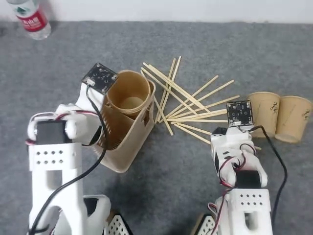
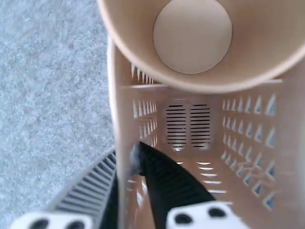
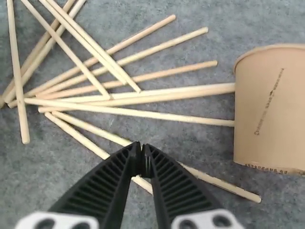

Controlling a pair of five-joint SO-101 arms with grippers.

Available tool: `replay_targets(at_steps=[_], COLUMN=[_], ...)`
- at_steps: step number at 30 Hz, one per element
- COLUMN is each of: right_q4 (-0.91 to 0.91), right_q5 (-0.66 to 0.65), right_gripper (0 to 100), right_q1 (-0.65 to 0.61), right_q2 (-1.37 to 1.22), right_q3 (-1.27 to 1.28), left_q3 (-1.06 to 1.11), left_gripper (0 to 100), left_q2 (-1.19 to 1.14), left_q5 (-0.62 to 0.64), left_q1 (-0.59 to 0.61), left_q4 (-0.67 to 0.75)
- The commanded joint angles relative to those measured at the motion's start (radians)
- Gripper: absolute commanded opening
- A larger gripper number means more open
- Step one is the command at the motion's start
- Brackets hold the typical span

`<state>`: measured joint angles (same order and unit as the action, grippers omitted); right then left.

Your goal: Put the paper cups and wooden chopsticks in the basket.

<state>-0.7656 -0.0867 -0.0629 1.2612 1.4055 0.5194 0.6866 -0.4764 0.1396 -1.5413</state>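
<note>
Right gripper point(image 3: 141, 160) pinched shut, empty, over chopsticks point(image 3: 124, 102); left gripper point(image 2: 126, 155) clamps basket point(image 2: 238, 143) wall, cup point(image 2: 190, 38) inside; high view adds two cups point(image 1: 264, 113)

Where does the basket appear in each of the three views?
High view: basket left of centre, a paper cup in its opening.
Left wrist view: its slotted walls run ahead, the left end effector clamped on one wall.
Right wrist view: aimed at the chopsticks.
Shared landmark: the grey carpet.

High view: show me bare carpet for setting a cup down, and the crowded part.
Free: carpet between basket and right arm's base; also the stretch near the bottle. Crowded: the wooden chopsticks fanned between basket and paper cups.
</note>
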Motion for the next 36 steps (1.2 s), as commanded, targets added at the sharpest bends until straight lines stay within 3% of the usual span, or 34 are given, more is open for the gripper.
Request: replay_targets(at_steps=[1,14,20,32,36], right_q4=[0.050,0.056,0.056,0.058,0.056], right_q5=[0.002,0.000,0.000,0.000,0.000], right_gripper=[0.9,0.8,0.8,0.8,0.8], right_q1=[-0.001,-0.001,-0.001,-0.001,-0.001], right_q2=[0.001,0.001,0.001,0.001,0.001], right_q3=[0.003,0.008,0.009,0.011,0.011], left_q3=[-0.068,-0.188,-0.193,0.021,0.079], left_gripper=[1,1,1,1,1], left_q2=[-0.003,0.006,-0.005,-0.005,-0.005], left_q5=[-0.003,0.032,0.118,0.127,0.245], left_q1=[0.000,0.066,0.068,0.046,0.046], left_q4=[-0.026,-0.025,0.104,0.304,0.422])
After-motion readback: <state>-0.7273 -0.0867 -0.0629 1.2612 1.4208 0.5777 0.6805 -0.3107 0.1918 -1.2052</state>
